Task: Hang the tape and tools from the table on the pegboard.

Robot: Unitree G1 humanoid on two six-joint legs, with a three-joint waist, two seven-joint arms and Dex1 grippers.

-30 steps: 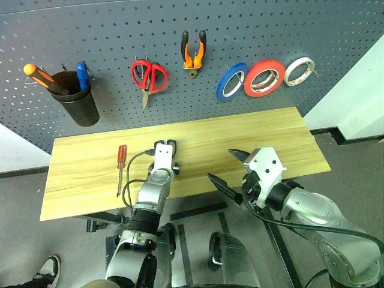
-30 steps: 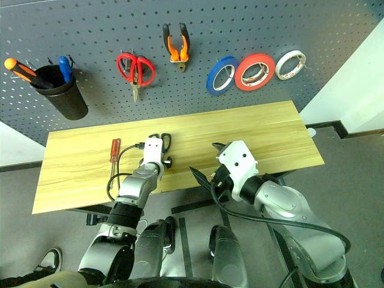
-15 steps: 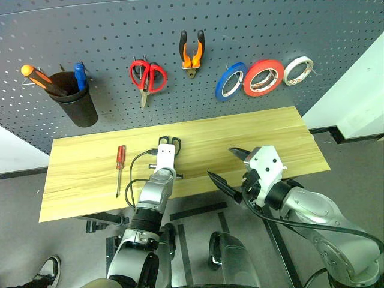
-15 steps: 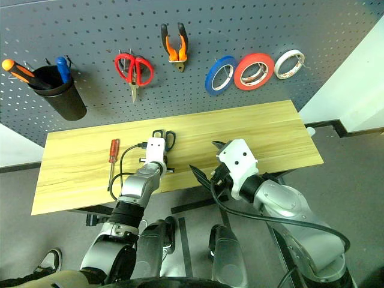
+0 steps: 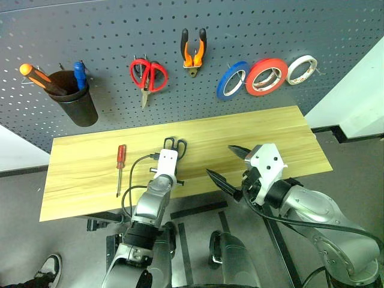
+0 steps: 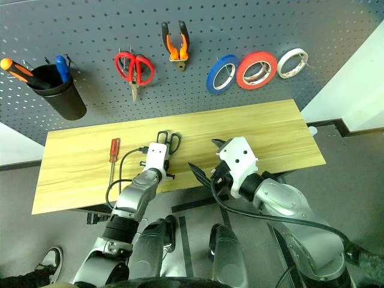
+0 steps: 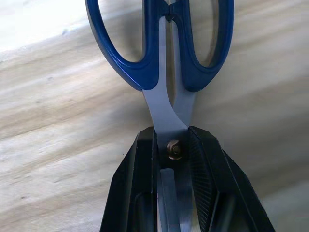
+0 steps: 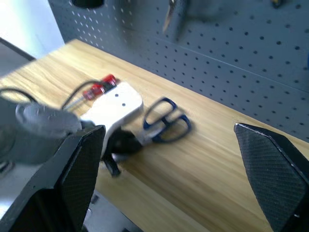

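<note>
My left gripper (image 5: 172, 151) is shut on the blades of the scissors (image 5: 176, 144) with dark blue handles, just at the pivot (image 7: 174, 149), low over the middle of the table (image 5: 270, 129). A small red-handled screwdriver (image 5: 120, 157) lies on the wood to the left. On the pegboard (image 5: 108, 36) hang the orange-and-black pliers (image 5: 193, 53) and the red tape (image 5: 264, 76). Near the table's front edge my right gripper (image 5: 228, 167) hovers open, holding nothing, to the right of the scissors.
Red-handled scissors (image 5: 148, 75), a blue roll (image 5: 232, 81) and a white roll (image 5: 300, 69) hang on the board. A black cup (image 5: 78, 102) with screwdrivers hangs at far left. A black cable loops beside my left wrist. The table's right half is bare.
My left gripper has shut on the scissors' blades and shifted a little to the right and back with them. The right arm has kept still.
</note>
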